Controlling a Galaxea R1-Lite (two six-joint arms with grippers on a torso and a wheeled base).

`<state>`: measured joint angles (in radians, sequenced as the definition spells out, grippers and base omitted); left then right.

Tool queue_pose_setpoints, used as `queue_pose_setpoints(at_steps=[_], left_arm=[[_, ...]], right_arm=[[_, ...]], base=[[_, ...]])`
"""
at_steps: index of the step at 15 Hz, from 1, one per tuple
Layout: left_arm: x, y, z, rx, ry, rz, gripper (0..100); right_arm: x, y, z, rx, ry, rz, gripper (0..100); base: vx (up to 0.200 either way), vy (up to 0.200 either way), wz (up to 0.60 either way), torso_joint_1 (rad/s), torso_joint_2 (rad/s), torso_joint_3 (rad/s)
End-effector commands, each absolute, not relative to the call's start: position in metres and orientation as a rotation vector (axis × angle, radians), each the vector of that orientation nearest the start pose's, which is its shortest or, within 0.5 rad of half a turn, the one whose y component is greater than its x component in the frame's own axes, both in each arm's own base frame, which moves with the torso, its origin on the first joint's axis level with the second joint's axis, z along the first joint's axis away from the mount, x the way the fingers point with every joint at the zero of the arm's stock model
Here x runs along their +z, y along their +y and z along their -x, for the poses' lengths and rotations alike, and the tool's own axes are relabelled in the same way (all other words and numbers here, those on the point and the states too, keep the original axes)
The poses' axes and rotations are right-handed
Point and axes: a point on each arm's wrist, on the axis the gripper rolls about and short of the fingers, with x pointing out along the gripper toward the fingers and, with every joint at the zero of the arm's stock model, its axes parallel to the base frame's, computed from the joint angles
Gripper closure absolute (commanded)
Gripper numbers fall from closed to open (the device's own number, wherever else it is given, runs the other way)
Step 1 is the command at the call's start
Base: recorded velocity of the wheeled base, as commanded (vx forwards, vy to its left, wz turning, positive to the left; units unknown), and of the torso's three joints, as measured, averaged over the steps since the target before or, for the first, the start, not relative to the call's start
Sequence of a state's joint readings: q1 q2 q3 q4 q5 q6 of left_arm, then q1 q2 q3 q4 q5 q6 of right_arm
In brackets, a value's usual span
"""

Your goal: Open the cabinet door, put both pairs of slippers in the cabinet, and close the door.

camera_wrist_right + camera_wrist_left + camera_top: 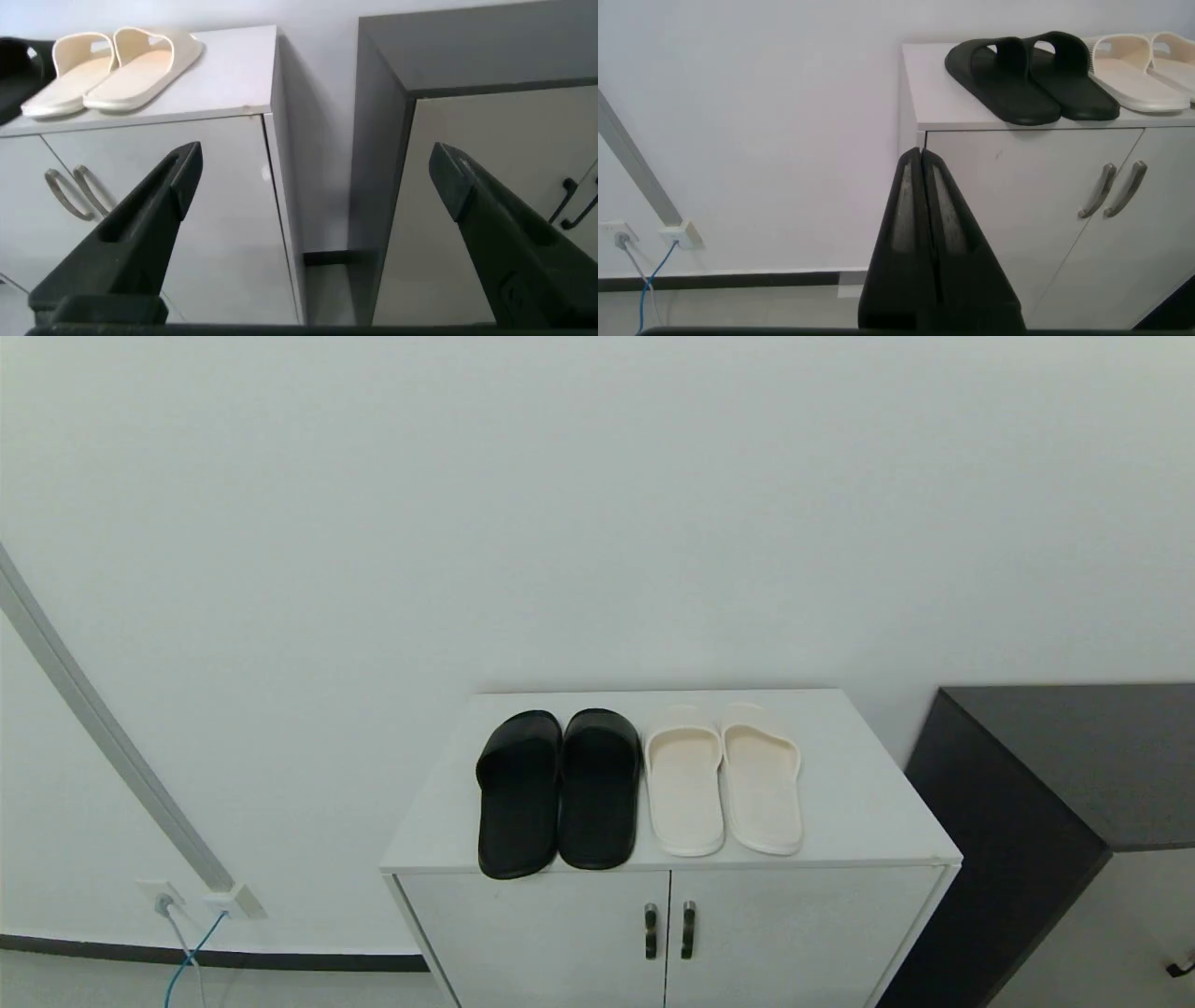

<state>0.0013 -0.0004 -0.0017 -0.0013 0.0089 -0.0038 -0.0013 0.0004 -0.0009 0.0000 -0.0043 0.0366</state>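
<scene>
Where the head camera looks down, the white cabinet [868,775] stands against the wall with both doors [551,933] shut, and its two handles [668,930] sit side by side at the middle seam. On its top the black slippers [558,791] lie to the left and the cream slippers [724,779] just beside them to the right, all toes toward the wall. A dark cabinet [1008,840] stands further right, and wall sockets [201,899] sit low on the left.

From the left wrist, the left tool [922,159] has its fingers pressed flat together. It points level at the cabinet's left front corner, just under the top edge. The black slippers sit higher and toward the robot's right, apart from it.

From the right wrist, the right tool [318,173] is spread wide and points level at the gap between the white cabinet and the dark one. The cream slippers lie higher and toward the robot's left, well apart from it.
</scene>
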Motion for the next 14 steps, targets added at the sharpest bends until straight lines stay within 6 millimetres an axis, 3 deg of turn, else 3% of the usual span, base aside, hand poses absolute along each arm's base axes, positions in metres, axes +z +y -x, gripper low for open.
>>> queue_pose_setpoints(at_steps=[1,2,4,8,11,14], left_arm=[[0.076,0.000,0.023,0.011,-0.003,0.005,100],[0.076,0.000,0.023,0.011,-0.003,0.005,100],[0.076,0.000,0.023,0.011,-0.003,0.003,100],[0.076,0.000,0.023,0.011,-0.003,0.005,100],[0.076,0.000,0.023,0.011,-0.003,0.005,100],[0.076,0.000,0.023,0.011,-0.003,0.005,100]], right_arm=[[0.076,0.000,0.023,-0.005,0.001,-0.032,0],[0.077,0.000,0.022,-0.005,0.011,-0.012,0],[0.109,0.000,0.023,0.009,-0.011,-0.038,0],[0.123,0.002,0.001,0.103,0.146,-0.046,0],[0.145,0.004,-0.027,0.165,0.218,-0.058,0],[0.162,0.011,-0.069,0.258,0.276,-0.061,0]], base=[[0.000,0.000,0.00,0.000,0.00,0.000],[0.000,0.000,0.00,0.000,0.00,0.000],[0.000,0.000,0.00,0.000,0.00,0.000],[0.000,0.000,0.00,0.000,0.00,0.000],[0.000,0.000,0.00,0.000,0.00,0.000],[0.000,0.000,0.00,0.000,0.00,0.000]])
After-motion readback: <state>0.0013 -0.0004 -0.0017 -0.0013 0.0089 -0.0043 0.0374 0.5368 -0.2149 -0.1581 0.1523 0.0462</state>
